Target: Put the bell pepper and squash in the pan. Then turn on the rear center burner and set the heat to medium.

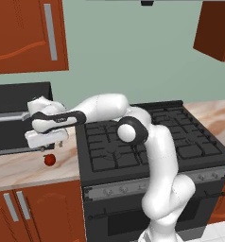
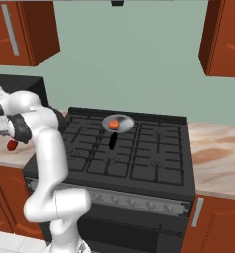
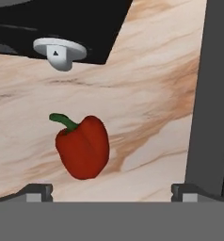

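Bell pepper (image 3: pixel 84 148) lies on its side on the marbled surface (image 3: pixel 147 89) just below our gripper (image 1: pixel 47 149), a little toward the left of its spread, empty fingers, with the stem pointing away. We judge it light, firm and glossy, so likely slippery; we would close across its broad red body, not the thin stem. Squash (image 2: pixel 113 124) already sits in the pan (image 2: pixel 124 118), well off to the gripper's right on the stove.

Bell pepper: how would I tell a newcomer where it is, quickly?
Start at the black gas range and go to the marble counter on its left. There, under the robot's open jaws, lies the small glossy red bell pepper with a green stem; the paler orange squash already sits in the grey pan.
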Robot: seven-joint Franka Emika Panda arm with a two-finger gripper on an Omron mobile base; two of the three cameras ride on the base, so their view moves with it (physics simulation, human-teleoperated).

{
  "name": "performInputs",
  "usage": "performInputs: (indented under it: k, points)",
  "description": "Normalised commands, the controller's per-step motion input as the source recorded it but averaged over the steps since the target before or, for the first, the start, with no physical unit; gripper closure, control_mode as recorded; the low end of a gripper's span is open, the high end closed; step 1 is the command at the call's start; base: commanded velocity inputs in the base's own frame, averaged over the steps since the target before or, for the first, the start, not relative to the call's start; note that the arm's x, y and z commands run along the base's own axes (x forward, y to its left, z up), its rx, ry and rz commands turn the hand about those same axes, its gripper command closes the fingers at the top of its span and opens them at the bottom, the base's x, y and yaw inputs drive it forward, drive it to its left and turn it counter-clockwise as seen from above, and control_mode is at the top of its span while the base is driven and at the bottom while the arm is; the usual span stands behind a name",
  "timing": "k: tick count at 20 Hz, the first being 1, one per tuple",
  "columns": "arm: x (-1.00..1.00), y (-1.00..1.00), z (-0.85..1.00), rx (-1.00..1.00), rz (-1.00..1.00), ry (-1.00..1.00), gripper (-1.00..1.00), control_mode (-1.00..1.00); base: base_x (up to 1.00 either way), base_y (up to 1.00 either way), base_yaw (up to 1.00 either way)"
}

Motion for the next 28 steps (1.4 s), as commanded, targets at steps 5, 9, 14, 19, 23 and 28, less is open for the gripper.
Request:
performInputs:
  k: [5,9,14,19,23,28]
  points:
    - [0.0,0.06,-0.38,0.0,0.0,0.04,-1.0,-1.0,0.0,0.0,0.0]
    - [0.24,0.01,-0.45,0.0,0.0,0.03,-1.0,-1.0,0.0,0.0,0.0]
    - [0.28,0.0,-0.36,0.0,0.0,0.02,-1.0,-1.0,0.0,0.0,0.0]
    - [0.23,0.0,-0.29,0.0,0.0,0.03,-1.0,-1.0,0.0,0.0,0.0]
    - [0.03,0.0,-0.4,0.0,0.0,0.02,-1.0,-1.0,0.0,0.0,0.0]
    - [-0.24,-0.02,-0.19,0.0,-0.01,0.01,-1.0,-1.0,0.0,0.0,0.0]
